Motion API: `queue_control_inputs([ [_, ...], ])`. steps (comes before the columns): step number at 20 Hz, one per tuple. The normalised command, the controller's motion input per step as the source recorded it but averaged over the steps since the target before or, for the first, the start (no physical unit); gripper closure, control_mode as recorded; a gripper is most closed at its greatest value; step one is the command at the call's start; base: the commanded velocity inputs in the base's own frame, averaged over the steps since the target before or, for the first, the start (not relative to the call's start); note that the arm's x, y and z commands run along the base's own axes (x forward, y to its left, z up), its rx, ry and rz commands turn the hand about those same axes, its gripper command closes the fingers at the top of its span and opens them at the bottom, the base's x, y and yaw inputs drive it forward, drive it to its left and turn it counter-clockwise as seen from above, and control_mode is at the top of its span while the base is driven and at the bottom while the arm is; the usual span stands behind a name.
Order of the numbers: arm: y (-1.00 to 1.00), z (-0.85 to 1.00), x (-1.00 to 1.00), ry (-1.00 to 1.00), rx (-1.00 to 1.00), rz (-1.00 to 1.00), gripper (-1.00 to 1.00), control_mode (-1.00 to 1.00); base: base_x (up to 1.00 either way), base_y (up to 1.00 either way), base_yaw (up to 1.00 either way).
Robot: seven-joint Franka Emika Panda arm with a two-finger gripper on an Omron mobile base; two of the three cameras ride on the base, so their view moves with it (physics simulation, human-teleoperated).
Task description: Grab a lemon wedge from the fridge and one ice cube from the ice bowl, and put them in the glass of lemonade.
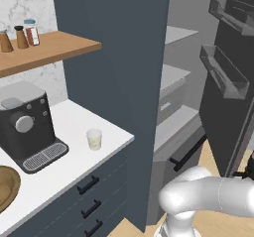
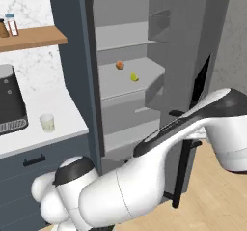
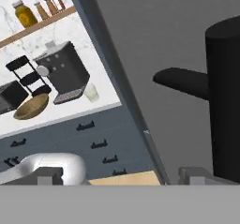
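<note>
The fridge (image 2: 120, 12) stands open, its door (image 1: 223, 107) swung out to the right. On a middle shelf lies the tiny yellow-green lemon wedge (image 2: 134, 77), to the right of a small round orange fruit (image 2: 119, 65). The glass of lemonade (image 1: 94, 139) stands on the white counter near its front corner, right of the coffee machine (image 1: 25, 122). The brown ice bowl (image 3: 31, 106) sits further left on the counter. My gripper (image 3: 123, 175) is open beside the door's black bar handle (image 3: 225, 101), holding nothing. The handle is just to its right.
A navy cabinet panel (image 1: 114, 57) separates the counter from the fridge. A wooden shelf (image 1: 49, 50) holds spice jars. A black three-tier rack (image 3: 26, 73) stands behind the bowl. Door bins (image 1: 223, 72) jut from the open door. Wooden floor (image 2: 217, 196) lies below.
</note>
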Motion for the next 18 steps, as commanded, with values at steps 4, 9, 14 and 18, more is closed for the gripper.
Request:
queue_control_inputs([
  [4, 0.45, 0.38, -0.07, -0.01, -0.42, -0.45, -1.0, -1.0, 0.0, 0.0, 0.0],
  [9, 0.71, 0.01, 0.36, 0.18, -0.41, -0.49, -1.0, -1.0, 0.0, 0.0, 0.0],
  [14, 1.0, -0.06, 0.86, 0.2, -0.35, -0.33, -1.0, -1.0, 0.0, 0.0, 0.0],
  [18, 0.66, -0.01, 0.52, 0.22, -0.28, -0.23, -1.0, -1.0, 0.0, 0.0, 0.0],
])
